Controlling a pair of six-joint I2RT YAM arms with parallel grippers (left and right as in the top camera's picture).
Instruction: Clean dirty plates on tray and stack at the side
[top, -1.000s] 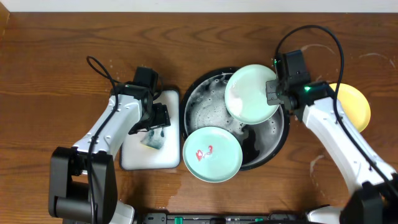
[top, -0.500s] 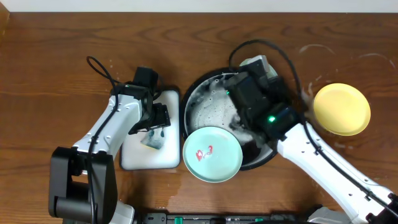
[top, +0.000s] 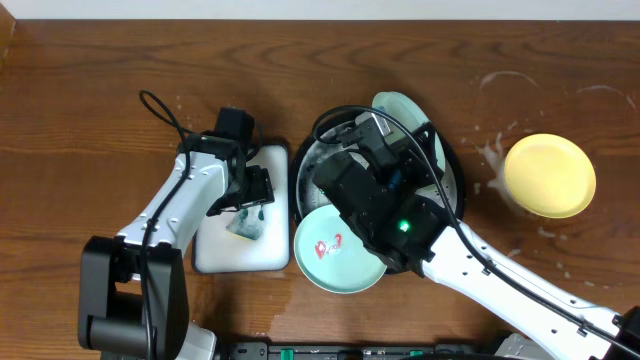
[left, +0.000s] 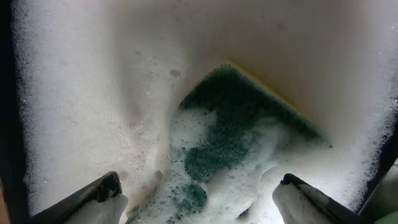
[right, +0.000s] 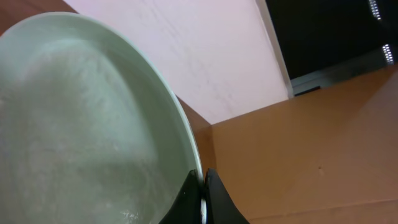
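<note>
Brown wooden bench (top: 90, 60) under everything. Large round black tray (top: 301, 172) next, foamy inside, directly below the right fingers (right: 202, 194). White rectangular tray (top: 215, 258) beneath the left fingers (left: 200, 200), coated in suds. Whitish soap-marked patch (top: 495, 160) of bench out to the right, well clear of both sets of fingers.

Pale mint plate (right: 81, 118) pinched at its rim by the right fingers, closed tight on the edge. Tilted up on edge over the far side of the black tray, inner face wet. Flat on the tray's near rim, lower than the right fingers and partly hidden by that arm, a second mint plate (top: 335, 250) with red smears. Yellow plate (top: 550, 175) far from either pair of fingers, lying flat by the soap-marked patch.

Green-and-yellow sponge (left: 242, 124) last, lathered, just ahead of the left fingers and between them. Those spread wide, gripping nothing.
</note>
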